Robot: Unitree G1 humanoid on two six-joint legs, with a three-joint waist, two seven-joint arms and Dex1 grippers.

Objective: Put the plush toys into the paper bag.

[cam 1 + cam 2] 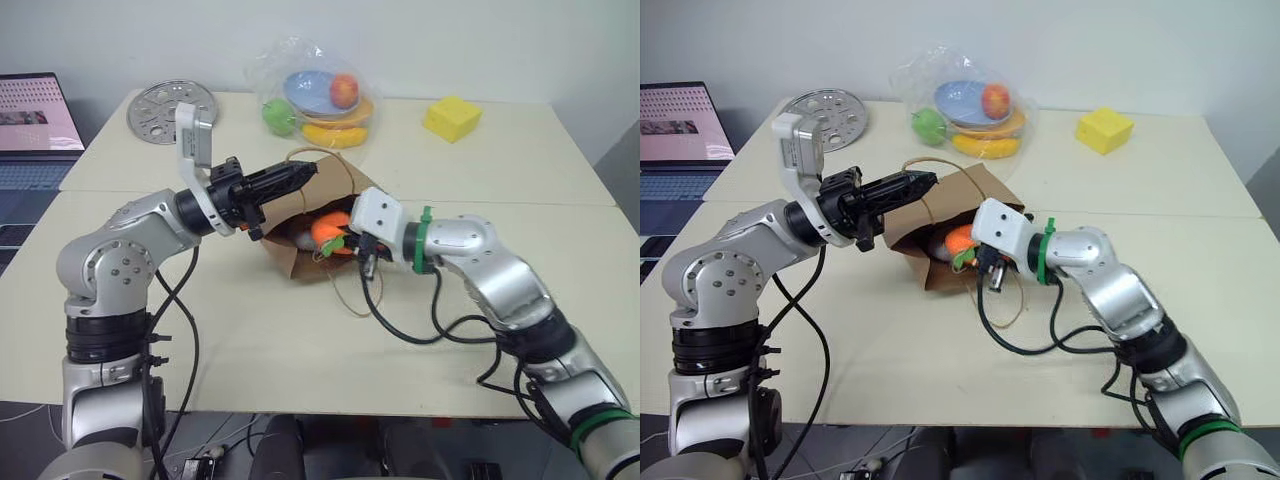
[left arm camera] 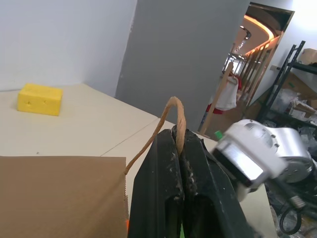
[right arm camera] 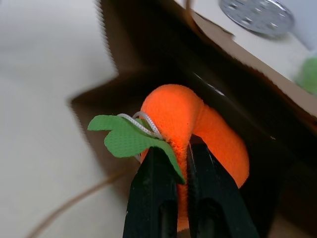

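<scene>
The brown paper bag (image 1: 335,185) lies on its side mid-table, mouth toward me. My left gripper (image 1: 303,173) is shut on one of its tan loop handles (image 2: 177,116) and holds the upper edge of the mouth up. My right gripper (image 3: 181,148) is shut on the orange plush toy (image 3: 208,121), which has a green felt leaf, and holds it right at the bag's mouth (image 1: 328,231). Something white (image 1: 940,247), apparently the white plush toy, lies inside the bag beside the orange one. A second handle loop (image 1: 350,290) trails on the table.
At the back stand a yellow foam cube (image 1: 452,117), a clear plastic bag (image 1: 318,92) holding a blue bowl and toy fruits, and a perforated metal disc (image 1: 172,108). A laptop (image 1: 35,120) sits at the far left. Cables hang from both arms.
</scene>
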